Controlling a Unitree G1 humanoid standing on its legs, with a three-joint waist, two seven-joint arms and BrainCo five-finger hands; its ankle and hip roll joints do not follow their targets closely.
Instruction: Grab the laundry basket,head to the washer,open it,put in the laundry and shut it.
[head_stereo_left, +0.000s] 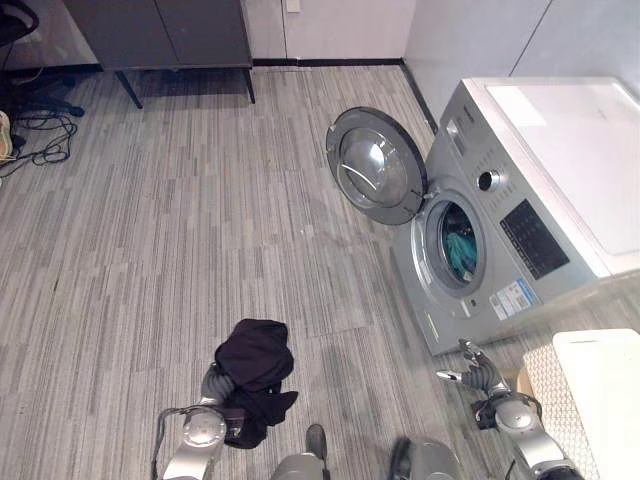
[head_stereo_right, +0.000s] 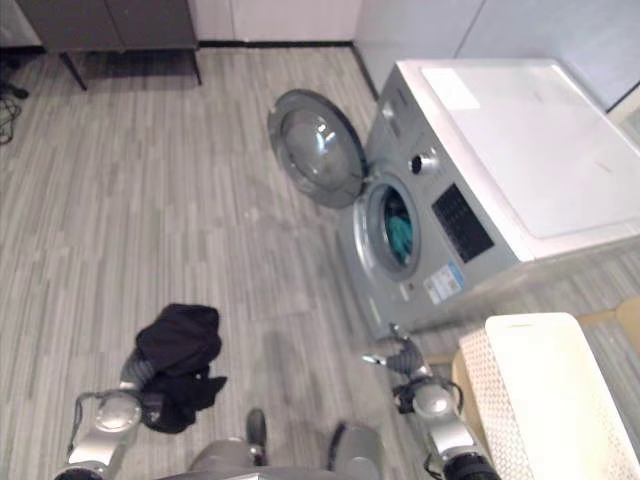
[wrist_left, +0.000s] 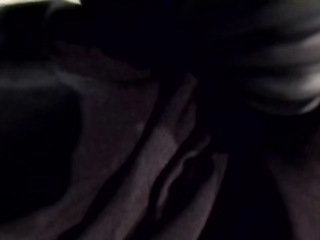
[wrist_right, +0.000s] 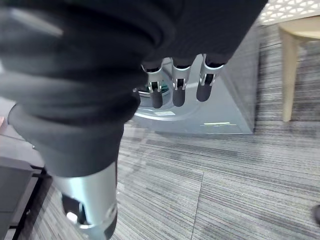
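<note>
A: Left hand (head_stereo_left: 222, 385)?
B: Closed on a crumpled black garment (head_stereo_left: 256, 362) that hangs around it. Left wrist view shows dark soft folds.
A: Washer (head_stereo_left: 520, 215)?
B: Silver front-loader, round glass door (head_stereo_left: 376, 165) swung wide, teal cloth (head_stereo_left: 461, 254) inside the drum.
A: Right hand (head_stereo_left: 478, 368)?
B: Fingers relaxed, empty, near the washer's base. White perforated laundry basket (head_stereo_right: 545, 390) beside that arm, on a pale wooden stool (wrist_right: 295, 47).

Silver-grey arms; right hand (wrist_right: 177, 75) has dark-tipped fingers, ribbed cover.
</note>
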